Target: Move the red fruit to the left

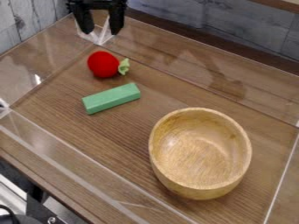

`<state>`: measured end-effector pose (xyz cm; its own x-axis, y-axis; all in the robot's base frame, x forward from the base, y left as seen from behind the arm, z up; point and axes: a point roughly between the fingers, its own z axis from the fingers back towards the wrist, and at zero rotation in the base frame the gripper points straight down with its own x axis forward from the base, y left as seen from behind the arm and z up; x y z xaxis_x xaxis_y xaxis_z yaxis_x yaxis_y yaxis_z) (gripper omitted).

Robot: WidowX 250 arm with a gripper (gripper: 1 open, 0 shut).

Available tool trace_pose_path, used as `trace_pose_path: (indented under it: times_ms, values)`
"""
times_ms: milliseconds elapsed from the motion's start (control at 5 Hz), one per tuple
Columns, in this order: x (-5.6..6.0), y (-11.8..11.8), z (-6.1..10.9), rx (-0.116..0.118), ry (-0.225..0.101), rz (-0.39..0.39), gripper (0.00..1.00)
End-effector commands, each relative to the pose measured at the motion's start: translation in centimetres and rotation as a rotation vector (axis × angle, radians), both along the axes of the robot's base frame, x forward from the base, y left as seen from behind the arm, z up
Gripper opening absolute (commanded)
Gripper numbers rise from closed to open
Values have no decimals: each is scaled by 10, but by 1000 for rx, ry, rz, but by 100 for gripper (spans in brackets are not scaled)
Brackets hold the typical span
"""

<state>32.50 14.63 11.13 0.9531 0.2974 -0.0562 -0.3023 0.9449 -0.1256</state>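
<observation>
The red fruit (pixel 104 63), small, round and matte with a green leafy stem at its right, rests on the wooden table (pixel 198 87) at the upper left. My gripper (pixel 98 24) hangs well above it near the top edge, pointing straight down, with its black fingers (pixel 117 19) spread open and nothing between them. The fruit lies free, clear of the fingers.
A green rectangular block (pixel 111 98) lies just in front of the fruit. A large wooden bowl (pixel 200 150) stands at the lower right. Low clear walls (pixel 35 131) border the table's left and front sides.
</observation>
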Motion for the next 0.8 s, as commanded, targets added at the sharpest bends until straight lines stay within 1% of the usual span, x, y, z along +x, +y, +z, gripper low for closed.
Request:
trace_pose_path:
  times_ms: [0, 200, 400, 600]
  values:
    - [9, -3, 25, 50, -89, 33, 100]
    - [12, -11, 30, 55, -86, 55, 100]
    - [17, -19, 34, 60, -84, 74, 0]
    - [32, -25, 26, 63, -84, 59, 0]
